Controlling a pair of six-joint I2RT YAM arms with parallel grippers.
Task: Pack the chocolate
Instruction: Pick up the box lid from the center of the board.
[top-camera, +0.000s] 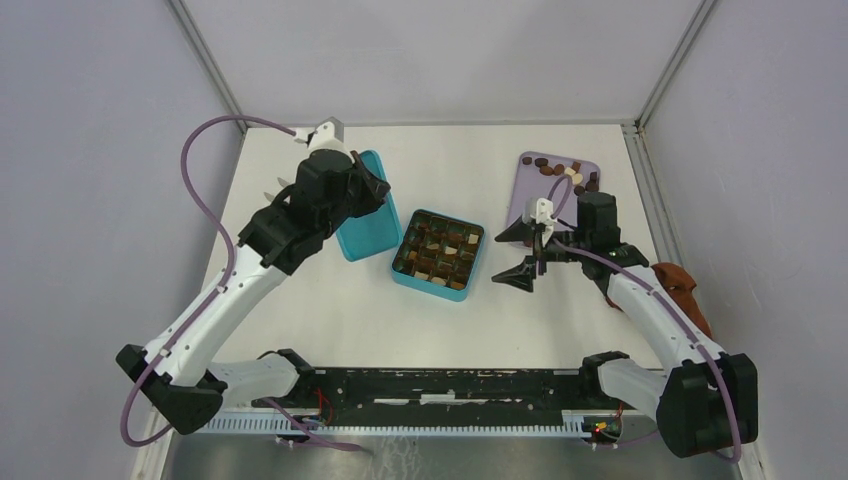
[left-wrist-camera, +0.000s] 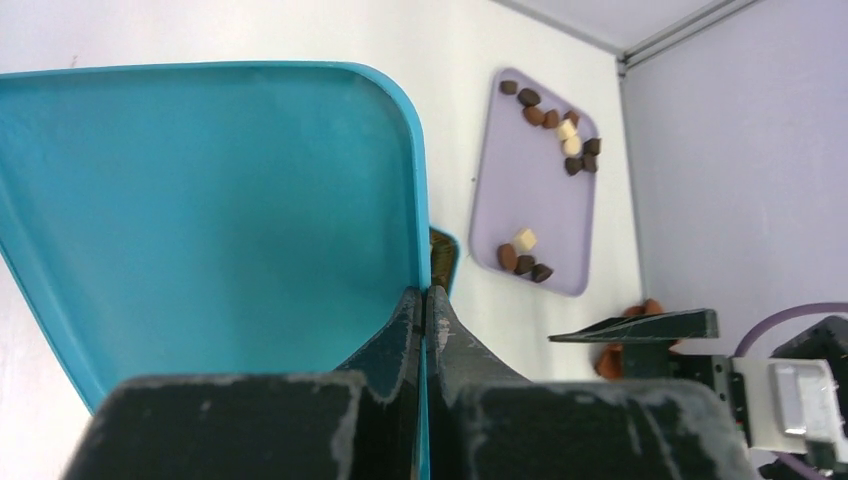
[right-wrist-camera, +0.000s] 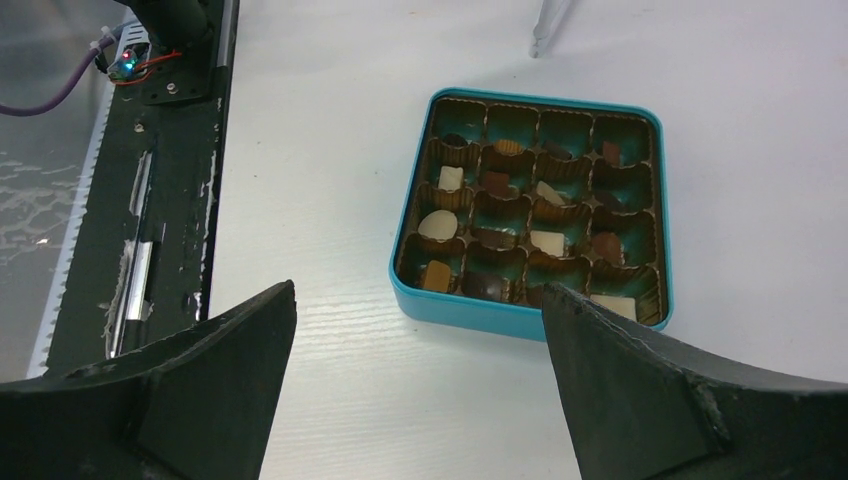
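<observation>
At 11 o'clock from the teal box (right-wrist-camera: 470, 312), top view: left gripper (left-wrist-camera: 425, 295) was pinched tight on the rim of the teal lid (left-wrist-camera: 200, 200), fingers together with only the lid edge between them. Right gripper (top-camera: 500, 259) hung at 3 o'clock from the box, jaws spread fully apart, holding and touching nothing.

Chocolate (right-wrist-camera: 437, 224): small bite-sized pieces, dark brown, mid brown and cream-white, round or blocky. Some sat in the box's paper-cupped cells, others lay loose on the lilac tray (left-wrist-camera: 520, 190) at 2 o'clock from the box.

Counts: one box with sixteen cells, four by four; most showed a piece, a few were too dark to tell. One lid. One tray with about thirteen loose pieces, nine in the far cluster and four in the near. One reddish-brown cloth (top-camera: 680, 285) at 3 o'clock, at the table edge.
</observation>
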